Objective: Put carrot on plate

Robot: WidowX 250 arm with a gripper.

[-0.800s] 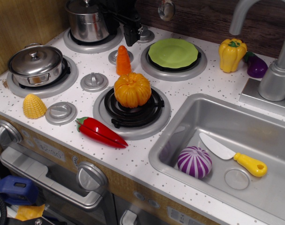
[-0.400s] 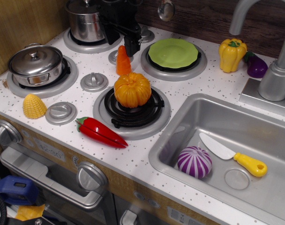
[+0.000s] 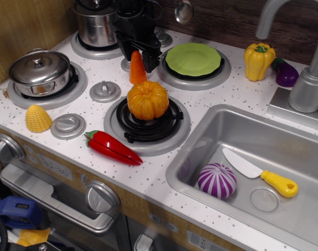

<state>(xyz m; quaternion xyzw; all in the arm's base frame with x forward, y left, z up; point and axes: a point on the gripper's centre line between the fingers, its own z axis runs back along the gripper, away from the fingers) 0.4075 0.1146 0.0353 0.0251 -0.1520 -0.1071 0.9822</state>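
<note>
Your black gripper (image 3: 138, 50) hangs with its two fingers spread apart, straddling the tip of the small smooth orange plastic carrot (image 3: 137, 68); nothing is clamped yet. One finger (image 3: 151, 60) shows clearly on the plate side of the cone, while the other is harder to make out against the dark arm body behind it. That carrot stands upright directly below the fingers, just in front of a small grey knob between the burners.

Just beyond the visible finger, on the back burner, sits the round light green plastic plate (image 3: 193, 58), bare and waiting. Nearer the camera from the fingers, the ribbed orange plastic pumpkin (image 3: 147, 100) rests on the front burner, close beside the carrot's base. Behind the gripper stands the tall steel pot (image 3: 98, 25).

Your risks, as I judge them: the cone is tapered and slick, so if you close too high on the narrow tip it may squirt downward out of the pads. Closing off-centre could tip it over against the pumpkin. When you carry it across, too low a lift could catch the plate's raised rim and shove the plate off its burner.
</note>
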